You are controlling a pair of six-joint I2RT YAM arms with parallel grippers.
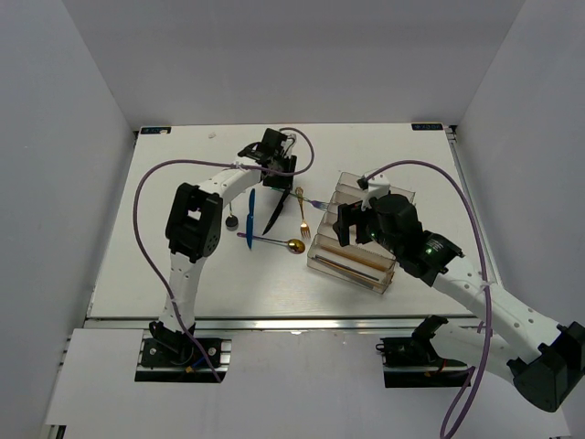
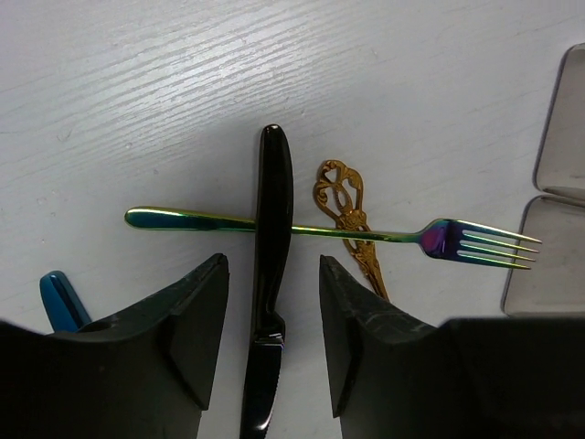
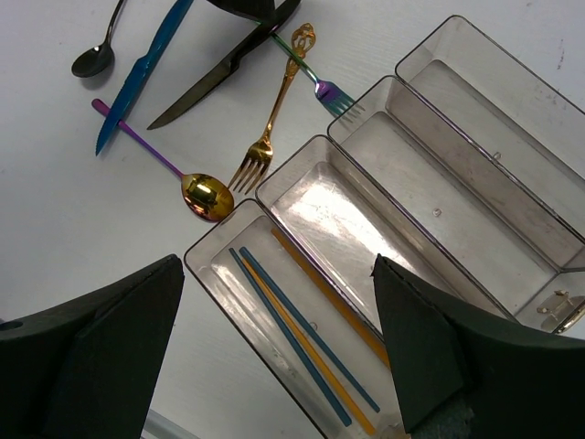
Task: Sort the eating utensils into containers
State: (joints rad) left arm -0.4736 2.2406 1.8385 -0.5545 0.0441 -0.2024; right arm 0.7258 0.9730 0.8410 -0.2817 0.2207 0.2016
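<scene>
I'm watching the left jaws standing half open astride the slim black metal knife (image 2: 272, 183), which is lying on the white counter (image 2: 137, 91), ungripped. The right jaws are hanging wide open and empty above the clear plastic divided tray (image 3: 475, 101) holding chopsticks (image 3: 302, 338).

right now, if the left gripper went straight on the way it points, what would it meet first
Probably the black knife, lying between the open fingers of the left gripper; those would reach the table either side. Depth is hard to judge.
</scene>
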